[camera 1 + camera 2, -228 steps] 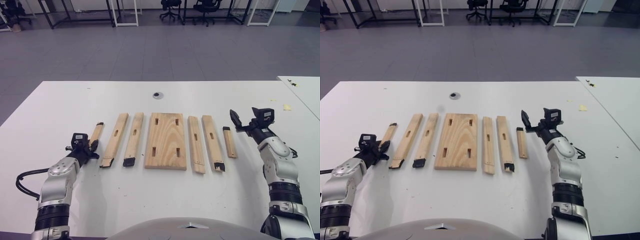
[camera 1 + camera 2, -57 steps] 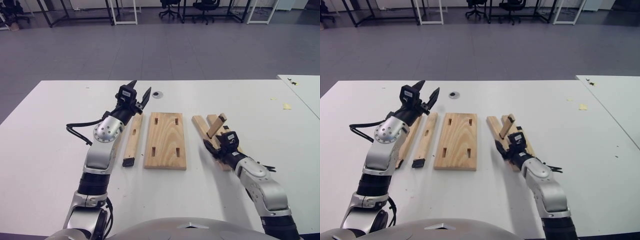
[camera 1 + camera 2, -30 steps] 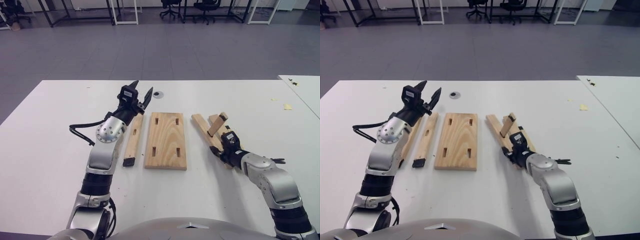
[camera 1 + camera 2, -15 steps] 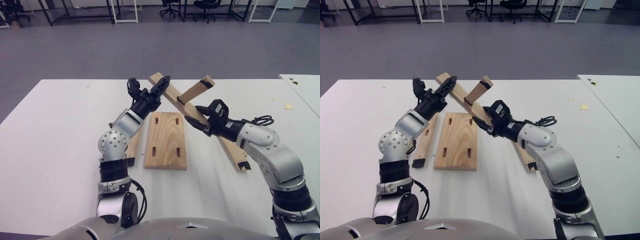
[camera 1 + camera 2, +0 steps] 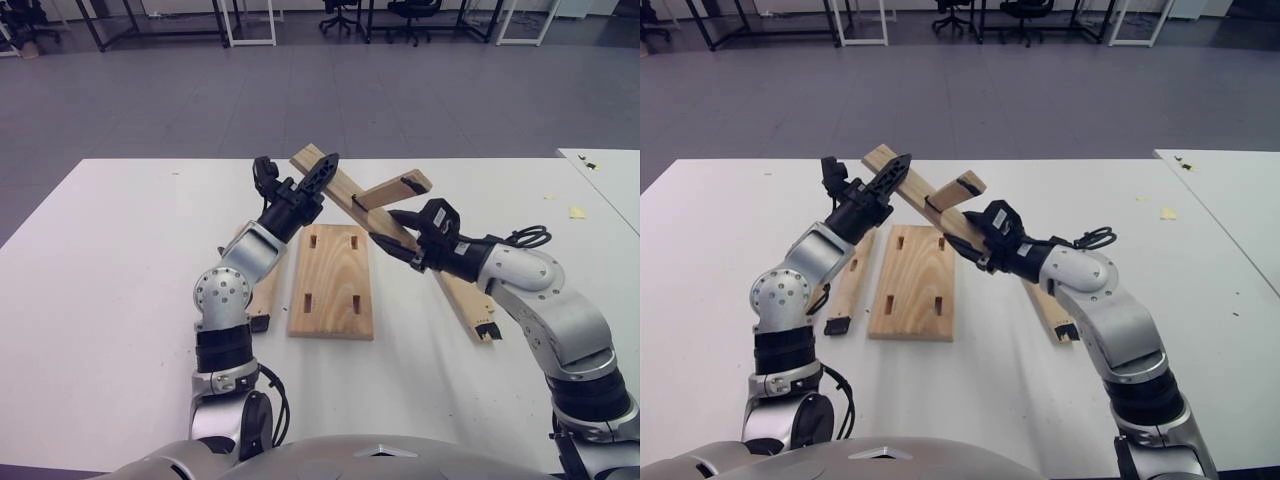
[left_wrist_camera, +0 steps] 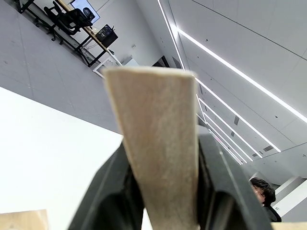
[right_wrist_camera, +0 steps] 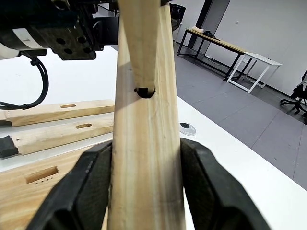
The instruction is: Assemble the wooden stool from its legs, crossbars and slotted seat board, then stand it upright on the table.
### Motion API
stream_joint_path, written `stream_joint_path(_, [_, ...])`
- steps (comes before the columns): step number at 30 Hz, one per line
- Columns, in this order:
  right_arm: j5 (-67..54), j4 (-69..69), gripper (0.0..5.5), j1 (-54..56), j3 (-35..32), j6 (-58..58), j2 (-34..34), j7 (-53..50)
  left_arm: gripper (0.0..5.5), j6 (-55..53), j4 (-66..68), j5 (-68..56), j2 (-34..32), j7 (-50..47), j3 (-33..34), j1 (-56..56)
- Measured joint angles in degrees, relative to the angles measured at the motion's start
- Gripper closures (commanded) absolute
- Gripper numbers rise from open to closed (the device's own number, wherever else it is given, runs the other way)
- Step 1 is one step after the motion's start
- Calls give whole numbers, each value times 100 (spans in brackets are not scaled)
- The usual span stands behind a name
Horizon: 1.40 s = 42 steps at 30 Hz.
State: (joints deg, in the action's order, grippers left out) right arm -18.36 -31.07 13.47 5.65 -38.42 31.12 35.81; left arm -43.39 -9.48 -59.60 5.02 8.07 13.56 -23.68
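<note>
Holding item one, a long wooden leg, off the white surface on a slant: upper end toward my left side, lower end in the air at my right gripper. My left fingers are closed flat on both faces of the leg's upper end. My right fingers are clamped across the leg partway down, just below its slot, one on each edge. Item two, a short crossbar, has one end in that slot and juts out from the leg toward the right and slightly upward, its black-tipped far end in the air, untouched by either set of fingers. Item three, the slotted seat board, lies flat at the middle of the surface under the raised leg, four slots showing. Item four, two further legs, lie flat side by side just left of the seat board, lengthwise alongside it and partly hidden behind my left arm; the nearer one shows a black foot at its near end.
</note>
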Motion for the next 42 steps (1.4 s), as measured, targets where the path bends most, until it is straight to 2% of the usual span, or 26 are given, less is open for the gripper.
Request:
stream_joint_path(1, [-16, 57, 304, 0, -4, 81, 10, 42, 441, 3, -38, -45, 2, -29, 1, 28])
stream_joint_path(7, [9, 324, 196, -10, -52, 83, 86, 96, 449, 136, -822, -82, 29, -849, 222, 688])
stream_joint_path(10, [157, 228, 128, -520, -144, 33, 121, -188, 449, 3, -1518, -156, -243, -1469, 393, 1033])
stream_joint_path(14, [307, 82, 124, -1301, -542, 17, 181, -599, 449, -421, -2680, -521, -872, -2384, 595, 1801])
stream_joint_path(17, [407, 150, 124, -1588, -704, 110, 6, -849, 449, -603, -3467, -497, -1155, -2866, 356, 2276])
stream_joint_path(23, [586, 512, 124, -1614, -757, 348, -376, -1266, 449, -9, -3689, 535, -1507, -2534, -182, 2694])
stream_joint_path(30, [687, 679, 124, -1449, -664, 391, -480, -1263, 449, 710, -3686, 1499, -1368, -2435, -651, 2921])
stream_joint_path(34, [691, 637, 124, -1381, -662, 348, -462, -1234, 449, 607, -4241, 1507, -1142, -2882, -748, 3325])
stream_joint_path(42, [715, 574, 124, -1465, -665, 266, -429, -1241, 449, 117, -4798, 1407, -1086, -3471, -780, 3411])
